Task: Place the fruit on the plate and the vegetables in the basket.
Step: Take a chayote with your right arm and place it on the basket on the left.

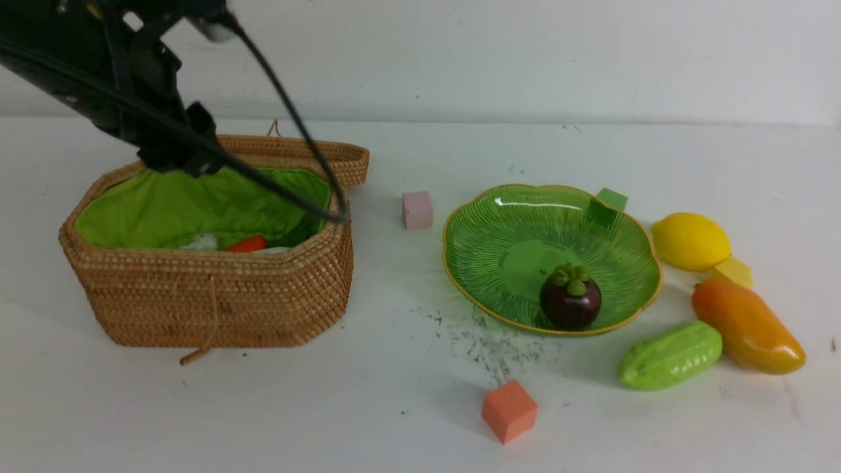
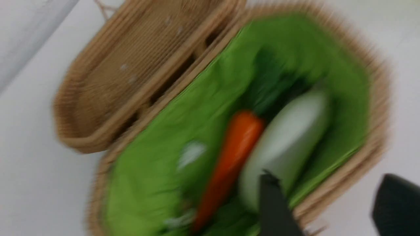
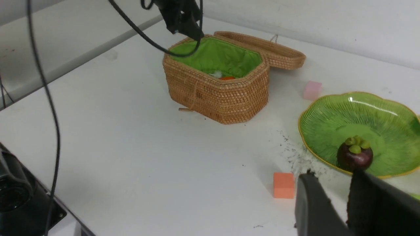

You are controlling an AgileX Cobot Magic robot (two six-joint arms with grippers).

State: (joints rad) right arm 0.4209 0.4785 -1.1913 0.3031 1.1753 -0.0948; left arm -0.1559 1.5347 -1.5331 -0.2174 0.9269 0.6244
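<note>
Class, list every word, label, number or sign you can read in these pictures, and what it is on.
None: no readable text on the basket, plate, mangosteen, lemon, mango, gourd, pink cube or orange cube. The left wrist view is blurred; no lettering shows there.

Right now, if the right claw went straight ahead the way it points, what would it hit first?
Probably the purple fruit on the green plate, which sits just ahead of the right gripper. Depth is unclear, so the plate's near rim might come first.
</note>
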